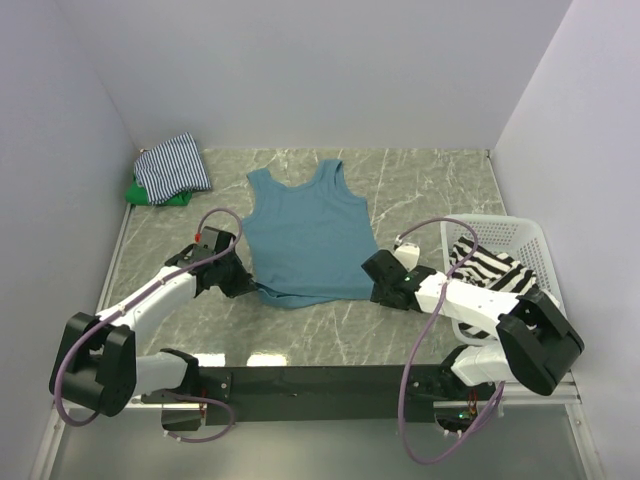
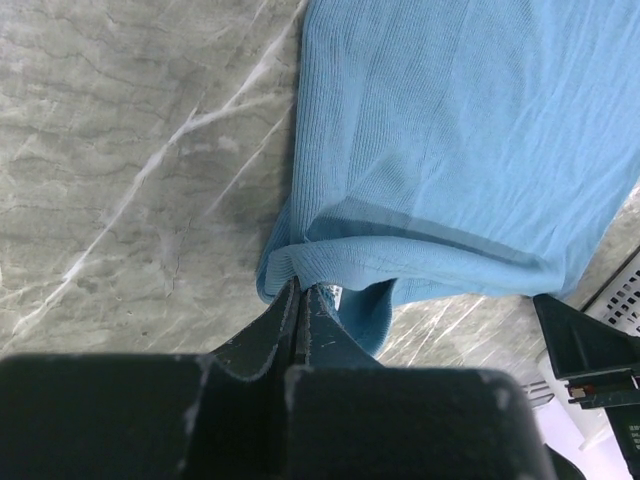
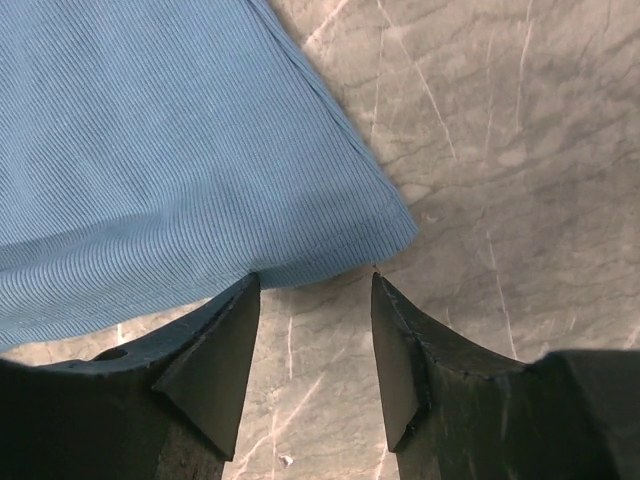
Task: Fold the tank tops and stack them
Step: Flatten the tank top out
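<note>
The teal-blue tank top (image 1: 305, 235) lies flat in the middle of the table, straps toward the back. My left gripper (image 1: 250, 285) is at its near-left hem corner, and in the left wrist view its jaws (image 2: 300, 292) are shut on a pinch of that hem, with the teal cloth (image 2: 450, 130) bunched up there. My right gripper (image 1: 376, 285) stands open at the near-right hem corner; the cloth's edge (image 3: 150, 170) reaches its fingertips, but bare table shows between them (image 3: 314, 285). A navy-white striped top (image 1: 172, 165) lies on a green one (image 1: 150, 193) at the back left. A bold black-white striped top (image 1: 495, 270) sits in the basket.
The white lattice basket (image 1: 530, 240) stands at the right edge, behind my right arm; its corner shows in the left wrist view (image 2: 625, 290). Grey walls close in the table on the left, back and right.
</note>
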Controlling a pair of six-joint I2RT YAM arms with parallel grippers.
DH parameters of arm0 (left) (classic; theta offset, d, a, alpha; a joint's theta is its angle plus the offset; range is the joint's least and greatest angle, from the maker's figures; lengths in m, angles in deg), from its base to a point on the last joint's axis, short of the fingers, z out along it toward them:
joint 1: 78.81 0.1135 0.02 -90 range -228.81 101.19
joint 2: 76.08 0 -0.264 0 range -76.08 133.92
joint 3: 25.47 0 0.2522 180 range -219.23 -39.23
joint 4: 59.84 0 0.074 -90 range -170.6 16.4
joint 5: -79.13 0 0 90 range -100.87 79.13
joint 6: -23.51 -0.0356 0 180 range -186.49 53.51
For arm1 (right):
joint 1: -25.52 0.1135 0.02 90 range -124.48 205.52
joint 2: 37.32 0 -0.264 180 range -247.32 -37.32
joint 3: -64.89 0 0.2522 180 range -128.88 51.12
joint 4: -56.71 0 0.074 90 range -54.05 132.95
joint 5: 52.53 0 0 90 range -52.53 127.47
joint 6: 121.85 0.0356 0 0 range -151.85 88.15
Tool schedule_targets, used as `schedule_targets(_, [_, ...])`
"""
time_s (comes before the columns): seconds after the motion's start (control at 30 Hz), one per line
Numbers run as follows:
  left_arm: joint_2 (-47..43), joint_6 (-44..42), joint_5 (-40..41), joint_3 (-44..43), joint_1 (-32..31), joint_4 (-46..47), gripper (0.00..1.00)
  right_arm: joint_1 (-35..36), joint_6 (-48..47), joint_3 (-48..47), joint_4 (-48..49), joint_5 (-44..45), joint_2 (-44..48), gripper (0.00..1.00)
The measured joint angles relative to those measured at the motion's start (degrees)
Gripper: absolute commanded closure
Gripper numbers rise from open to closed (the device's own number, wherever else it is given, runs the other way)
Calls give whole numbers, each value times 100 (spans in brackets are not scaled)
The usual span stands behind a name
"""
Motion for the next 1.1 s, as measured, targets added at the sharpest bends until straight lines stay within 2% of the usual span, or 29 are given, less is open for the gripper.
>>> schedule_targets(0.13, [39, 0, -2, 0, 0, 26, 99, -2, 46, 17, 101, -17, -2, 47])
schedule_targets(0.23, [42, -2, -9, 0, 0, 57, 99, -42, 50, -2, 168, -13, -70, 56])
schedule_targets(0.33, [42, -7, -17, -4, 0, 92, 99, -127, 26, -50, 221, -15, -160, 76])
schedule_targets(0.37, [42, -9, -17, -4, 0, 96, 99, -166, 9, -70, 243, -15, -195, 93])
schedule_targets(0.43, [42, -22, -20, -4, 0, 96, 99, -254, -24, -131, 267, -26, -254, 100])
schedule_targets(0.93, [44, -151, 11, -28, 0, 92, 99, -955, -450, -841, 234, -400, -160, 100])
schedule_targets(1.1, [125, -155, 13, -52, 0, 94, 99, -1189, -616, -1141, 256, -516, -450, 100])
